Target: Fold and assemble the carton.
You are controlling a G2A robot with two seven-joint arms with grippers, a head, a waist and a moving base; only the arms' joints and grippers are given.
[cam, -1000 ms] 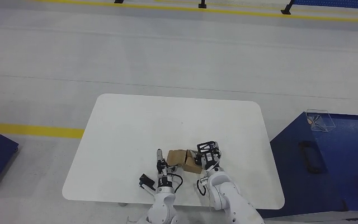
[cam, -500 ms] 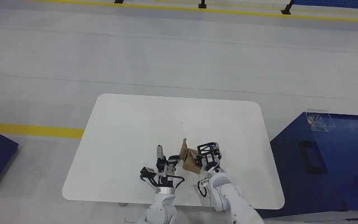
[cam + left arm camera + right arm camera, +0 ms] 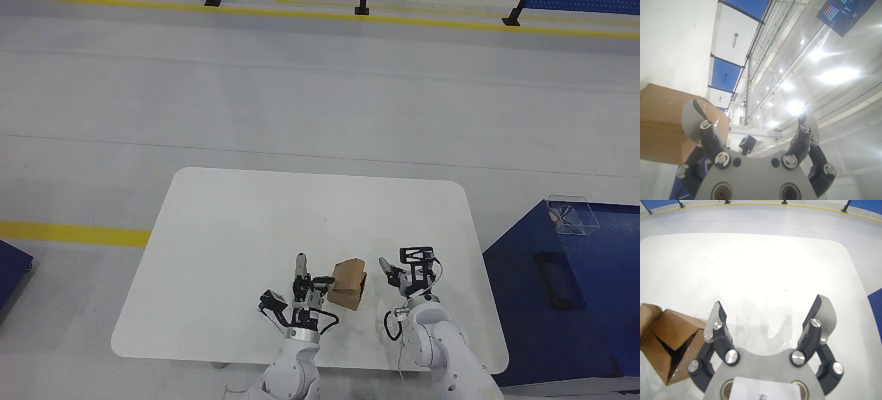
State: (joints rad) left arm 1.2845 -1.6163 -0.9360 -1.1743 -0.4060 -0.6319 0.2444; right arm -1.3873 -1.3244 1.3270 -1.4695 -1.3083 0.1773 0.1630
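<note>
A small brown carton (image 3: 349, 283) stands on the white table (image 3: 250, 220) near its front edge. In the right wrist view the carton (image 3: 672, 336) shows an end with flaps folded in and a dark gap between them. My left gripper (image 3: 311, 279) is just left of the carton, open, with one finger (image 3: 694, 117) against or very close to the carton's side (image 3: 664, 121). My right gripper (image 3: 403, 263) is open a short way right of the carton, apart from it. Its fingers (image 3: 719, 313) hold nothing above bare table.
The table's rear and left parts are bare white surface. A blue structure (image 3: 580, 290) with a clear bin (image 3: 572, 215) on it stands beyond the table's right edge. The front edge (image 3: 300, 355) lies close behind both grippers.
My right gripper has moved right, away from the carton. The carton has turned and now stands more upright. My left gripper has shifted right, up to the carton's side.
</note>
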